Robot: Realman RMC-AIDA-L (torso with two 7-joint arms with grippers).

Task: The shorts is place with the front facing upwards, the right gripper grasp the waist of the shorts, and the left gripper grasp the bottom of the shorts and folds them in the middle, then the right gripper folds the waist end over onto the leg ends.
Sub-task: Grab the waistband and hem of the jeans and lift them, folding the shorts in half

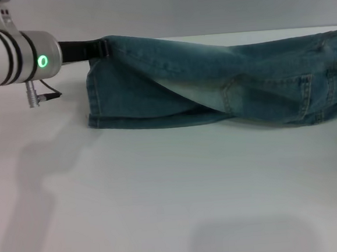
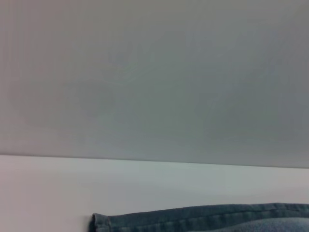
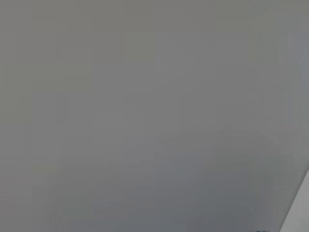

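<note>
1. The left gripper point(image 1: 101, 48) reaches in from the left in the head view, its dark fingers pinched on the far upper corner of the bottom of the shorts point(image 1: 95, 91), holding that hem corner raised above the table point(image 1: 162, 196).
2. From that corner the shorts point(image 1: 223, 81) stretch away to the right, one denim layer draped diagonally over the other, a pale faded patch and stitched pockets showing; the waist end runs out of the picture.
3. The nearer hem lies flat on the table, below the gripper.
4. The left wrist view shows only a hemmed denim edge point(image 2: 203, 217) on the table before a grey wall point(image 2: 154, 77); the gripper itself is hidden there.
5. The right gripper appears in no view, and the right wrist view shows almost only blank grey.
6. Beside the hem, the left arm point(image 1: 11, 51) casts a shadow on the table.
</note>
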